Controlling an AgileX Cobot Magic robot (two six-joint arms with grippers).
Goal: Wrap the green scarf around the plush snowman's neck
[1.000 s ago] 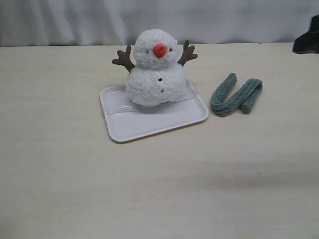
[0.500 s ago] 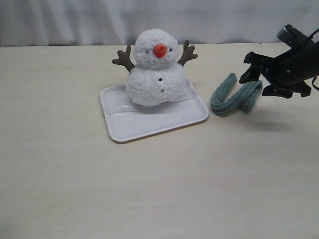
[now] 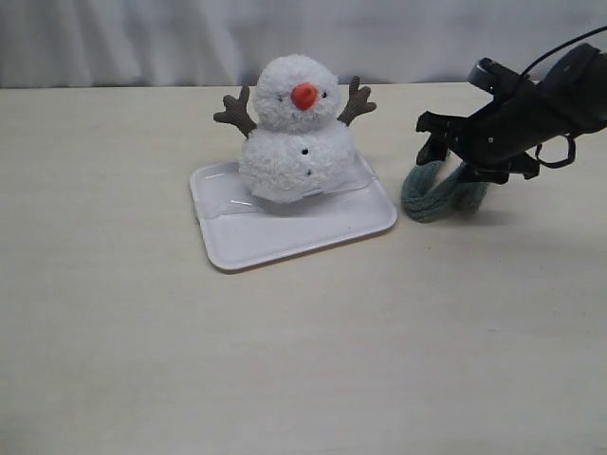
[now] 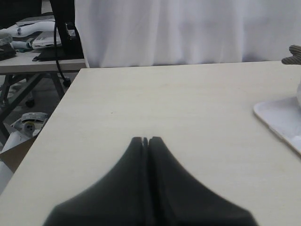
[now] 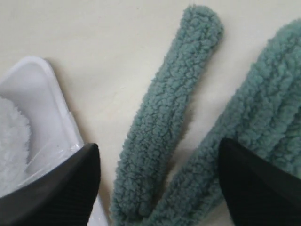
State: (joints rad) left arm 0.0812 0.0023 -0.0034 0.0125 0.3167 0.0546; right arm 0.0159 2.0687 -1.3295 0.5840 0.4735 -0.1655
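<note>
We see much bare pale table before the white plastic tray carrying the fluffy white snowman. The fuzzy teal-green scarf lies folded just right of the tray, under the wide-open, empty right jaws; the left jaws are closed on nothing.

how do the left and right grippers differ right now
The left gripper is shut, jaws together; the right gripper is wide open. The left gripper sits over bare table; the right gripper sits over the green scarf, beside the white tray. Both are black and hold nothing.
</note>
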